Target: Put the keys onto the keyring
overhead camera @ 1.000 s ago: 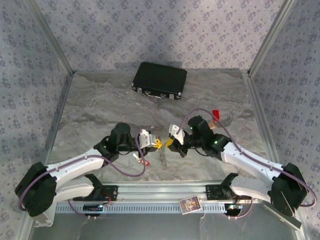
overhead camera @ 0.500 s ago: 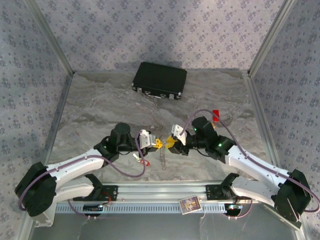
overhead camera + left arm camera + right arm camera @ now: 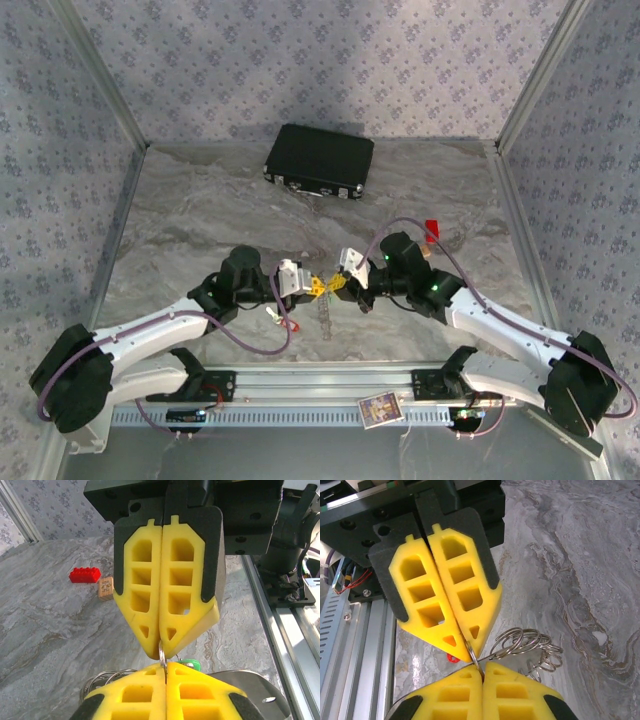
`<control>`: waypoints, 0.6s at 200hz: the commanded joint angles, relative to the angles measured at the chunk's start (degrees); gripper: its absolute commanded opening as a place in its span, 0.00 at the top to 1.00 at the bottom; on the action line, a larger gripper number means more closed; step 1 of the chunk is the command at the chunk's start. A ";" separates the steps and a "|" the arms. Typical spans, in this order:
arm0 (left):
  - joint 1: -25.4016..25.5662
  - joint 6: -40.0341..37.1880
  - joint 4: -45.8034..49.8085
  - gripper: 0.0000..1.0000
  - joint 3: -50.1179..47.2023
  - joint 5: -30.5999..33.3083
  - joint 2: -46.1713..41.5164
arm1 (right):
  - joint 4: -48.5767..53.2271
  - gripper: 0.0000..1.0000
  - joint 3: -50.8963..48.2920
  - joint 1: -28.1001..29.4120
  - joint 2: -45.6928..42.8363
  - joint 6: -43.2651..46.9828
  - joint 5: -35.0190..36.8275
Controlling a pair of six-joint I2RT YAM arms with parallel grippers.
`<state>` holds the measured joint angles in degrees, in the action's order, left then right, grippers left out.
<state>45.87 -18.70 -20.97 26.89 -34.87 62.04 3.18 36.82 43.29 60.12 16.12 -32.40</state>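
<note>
Both left tool [image 3: 165, 667] and right tool [image 3: 481, 671] pinch the keyring [image 3: 522, 644] tip to tip; part its coil gently, without slipping

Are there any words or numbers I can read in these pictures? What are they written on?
No text reads clearly anywhere.
Small card on the front rail: it has a printed picture, too small to read.
Small tan block: faint marks on its face, too blurred to read.
Black case: no label or brand that can be made out.
</note>
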 commanded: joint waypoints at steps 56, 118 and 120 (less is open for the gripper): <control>0.60 -5.21 11.39 0.74 6.04 2.28 0.18 | 22.32 1.00 13.51 3.26 3.52 14.15 5.96; 0.60 -5.15 10.61 0.92 6.73 0.21 0.54 | 26.58 1.00 18.73 5.58 7.38 18.00 7.96; 0.58 -5.06 10.41 0.94 6.73 0.13 0.54 | 26.43 1.00 18.69 5.58 7.38 17.99 7.79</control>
<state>46.15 -23.40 -10.20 31.40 -33.21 62.37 27.00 53.25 48.25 67.11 31.64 -24.47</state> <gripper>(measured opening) 0.117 0.052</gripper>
